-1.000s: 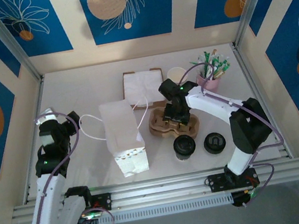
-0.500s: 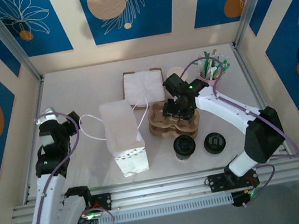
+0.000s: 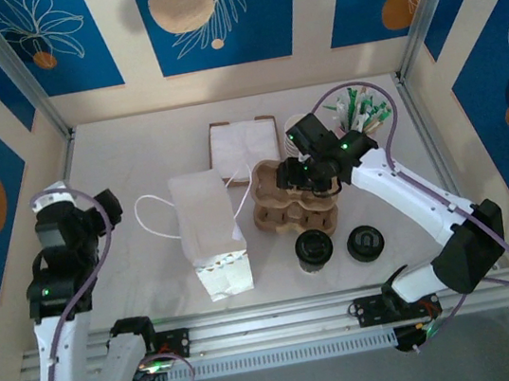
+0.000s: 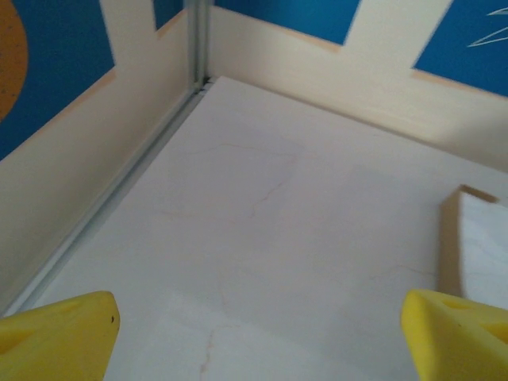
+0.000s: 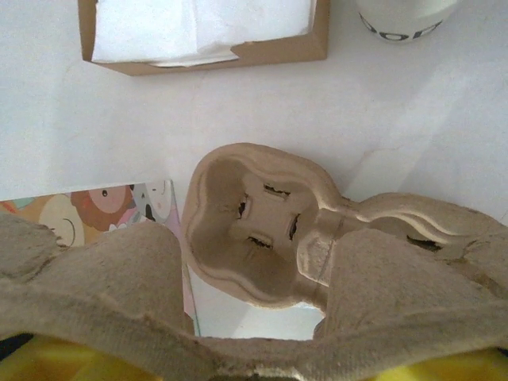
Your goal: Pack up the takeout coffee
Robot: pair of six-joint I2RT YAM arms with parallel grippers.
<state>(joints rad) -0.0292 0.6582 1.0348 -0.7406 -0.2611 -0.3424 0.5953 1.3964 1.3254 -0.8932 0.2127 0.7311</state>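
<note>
The takeout coffee, a cream cup with a black lid, stands on the table in front of the brown pulp cup carrier. My right gripper holds a second carrier, lifted above the one on the table. In the right wrist view the held carrier spans the bottom, with an empty cup hole of the other carrier beyond it. At the far left of the table my left gripper is open. Its yellow fingertips stand wide apart over bare table, with nothing between them.
A white paper bag lies left of the carrier. A loose black lid sits right of the coffee. At the back are a napkin box, stacked cream cups and a pink cup of stirrers. Walls enclose three sides.
The right gripper rose and lifted the upper carrier off the lower one. The left arm drew back to the left and its jaws opened wider.
</note>
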